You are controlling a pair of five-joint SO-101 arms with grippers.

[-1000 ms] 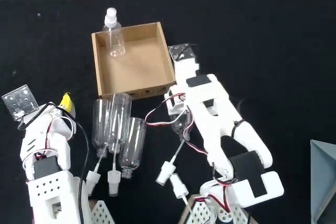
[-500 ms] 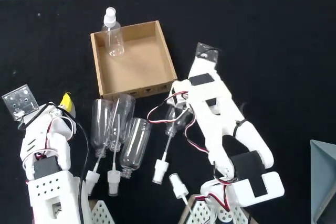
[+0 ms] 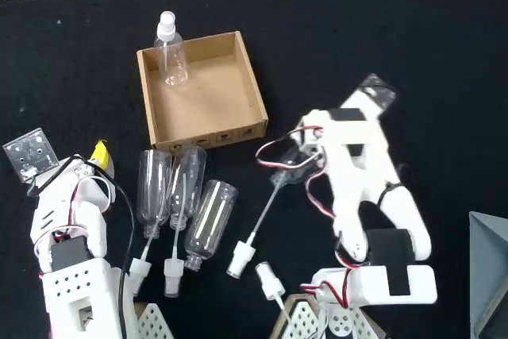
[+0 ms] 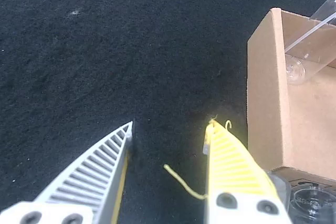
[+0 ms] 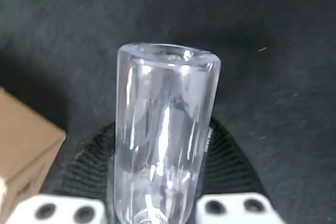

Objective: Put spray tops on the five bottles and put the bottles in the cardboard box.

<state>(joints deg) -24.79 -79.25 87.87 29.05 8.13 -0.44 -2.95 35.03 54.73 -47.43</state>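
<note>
My right gripper (image 3: 300, 161) is shut on a clear bottle (image 5: 164, 129), held right of the cardboard box (image 3: 202, 121); its bottom end points away from the wrist camera. In the high view this bottle (image 3: 287, 169) trails a thin tube down to a white spray top (image 3: 240, 259) that is pulled out of its neck. One capped bottle (image 3: 170, 55) leans in the box's far left corner. Three clear bottles (image 3: 184, 190) lie side by side in front of the box. My left gripper (image 4: 169, 129) hovers open over bare cloth beside the box wall (image 4: 265, 93).
A loose spray top (image 3: 270, 279) lies near the right arm's base. Two more tops (image 3: 171, 274) sit at the necks of the lying bottles. A grey bin (image 3: 488, 267) stands at the right edge. The black cloth is bare at the far right.
My right arm has swung right, away from the box's front corner, carrying the bottle with its tube and top trailing. The lying bottles shifted slightly. The left arm stayed still.
</note>
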